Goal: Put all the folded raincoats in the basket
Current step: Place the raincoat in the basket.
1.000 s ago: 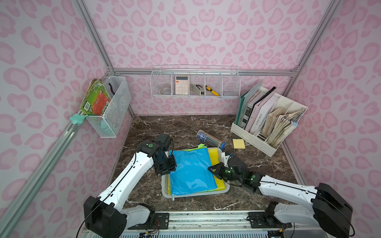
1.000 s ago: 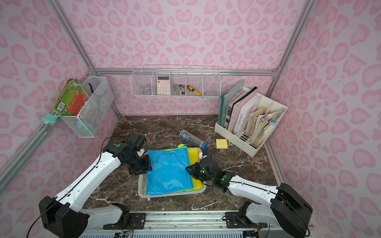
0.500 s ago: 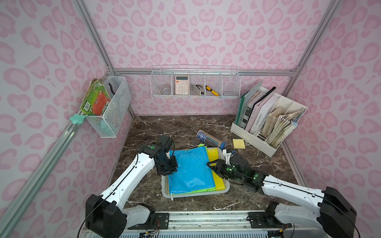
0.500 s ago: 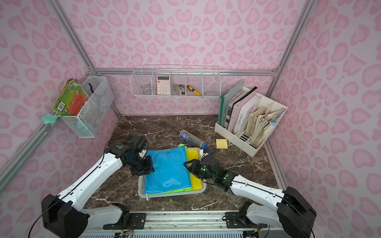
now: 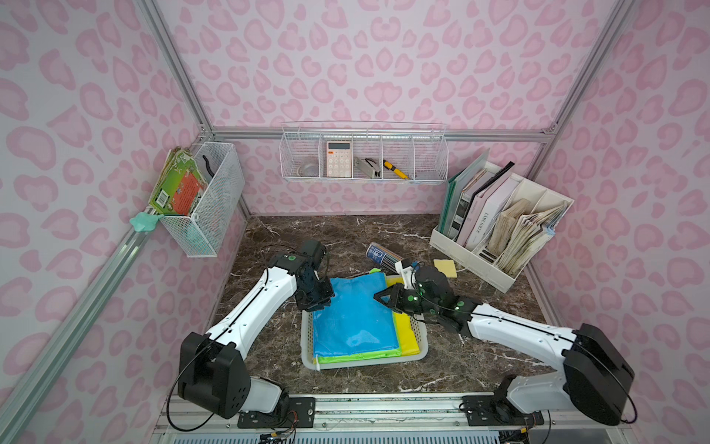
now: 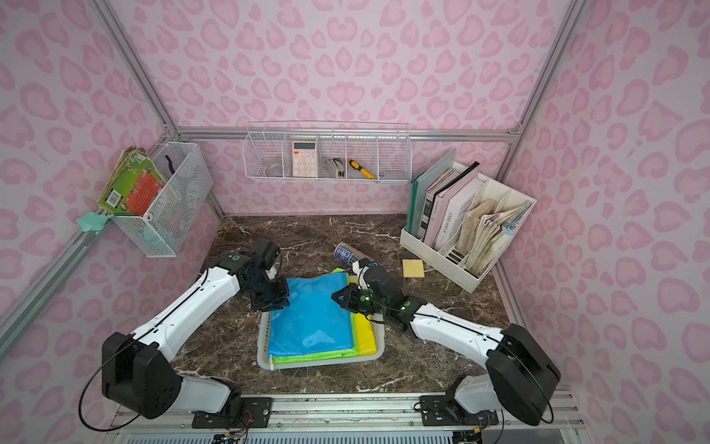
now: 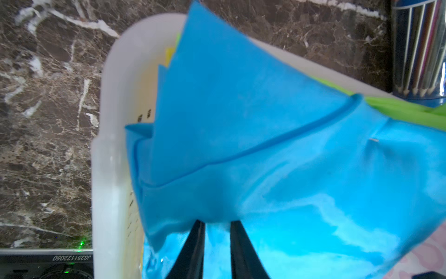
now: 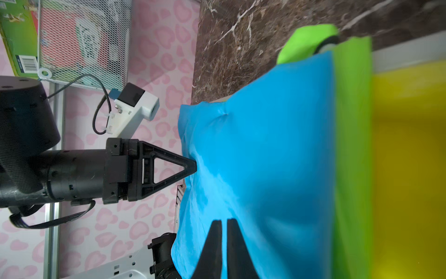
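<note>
Though it lies in the basket (image 5: pixel 369 363), the blue raincoat (image 5: pixel 351 319) is not flat: its 12 o'clock end rides up over the rim. It is a smooth, shiny, folded rectangle on top of a green sheet (image 5: pixel 357 356) and a yellow one (image 5: pixel 407 330), covering most of the basket, which sits on the table toward 6 o'clock. The left gripper (image 5: pixel 328 298) meets the coat's 10 o'clock edge and the right gripper (image 5: pixel 378 299) its 2 o'clock edge.

From above, the fingertips show against the blue cloth. The left wrist camera shows its fingers (image 7: pixel 196 246) set narrow with blue cloth caught between them, folds fanning off over the white rim. The right wrist camera shows its own fingers (image 8: pixel 214 246) almost together, pinching the same cloth, with the other arm's tip pressed to the far edge and the wall showing behind.

The table (image 5: pixel 345 234) is dark brown marble with white veins. A tube of pencils (image 5: pixel 382 255) lies at 12 o'clock of the basket, a yellow notepad (image 5: pixel 445 268) at 1 o'clock, and a file holder (image 5: pixel 472 265) of books at 2 o'clock. A wire rack (image 5: pixel 430 161) with a calculator (image 5: pixel 339 158) hangs at 12 o'clock and a mesh bin (image 5: pixel 215 200) at 10 o'clock. The walls (image 5: pixel 384 57) are pink with darker blotches.
</note>
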Controlling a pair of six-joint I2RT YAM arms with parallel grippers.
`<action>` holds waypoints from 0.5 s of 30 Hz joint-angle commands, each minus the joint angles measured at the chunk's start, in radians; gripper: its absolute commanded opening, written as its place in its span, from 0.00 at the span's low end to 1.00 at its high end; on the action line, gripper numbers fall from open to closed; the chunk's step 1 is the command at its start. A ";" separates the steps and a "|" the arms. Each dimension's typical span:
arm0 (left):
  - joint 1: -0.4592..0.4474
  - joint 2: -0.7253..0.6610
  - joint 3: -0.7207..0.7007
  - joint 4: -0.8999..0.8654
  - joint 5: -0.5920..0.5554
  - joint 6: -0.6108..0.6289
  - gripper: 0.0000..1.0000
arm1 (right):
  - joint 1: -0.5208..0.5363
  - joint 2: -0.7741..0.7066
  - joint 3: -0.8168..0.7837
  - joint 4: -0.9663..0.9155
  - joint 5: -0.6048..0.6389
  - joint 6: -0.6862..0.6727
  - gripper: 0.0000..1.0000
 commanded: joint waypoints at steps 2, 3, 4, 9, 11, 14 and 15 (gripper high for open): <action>0.008 0.012 0.000 0.007 -0.027 0.008 0.22 | -0.012 0.127 0.078 0.038 -0.054 -0.067 0.10; 0.010 0.010 -0.009 0.007 -0.031 0.008 0.22 | -0.022 0.147 0.082 0.045 -0.054 -0.070 0.10; 0.011 0.006 -0.020 0.007 -0.035 0.008 0.22 | -0.037 0.165 0.082 0.040 -0.046 -0.070 0.10; 0.019 -0.019 -0.073 -0.008 -0.038 0.006 0.21 | -0.120 0.141 -0.018 0.074 -0.005 -0.027 0.09; 0.020 -0.039 -0.068 -0.029 -0.029 0.010 0.21 | -0.135 0.113 -0.032 0.065 0.007 -0.031 0.09; 0.022 -0.071 0.009 -0.072 0.043 0.025 0.23 | -0.134 0.083 -0.009 0.068 0.003 -0.044 0.09; 0.022 -0.080 0.035 -0.073 0.068 0.031 0.24 | -0.129 0.085 0.009 0.064 -0.009 -0.049 0.09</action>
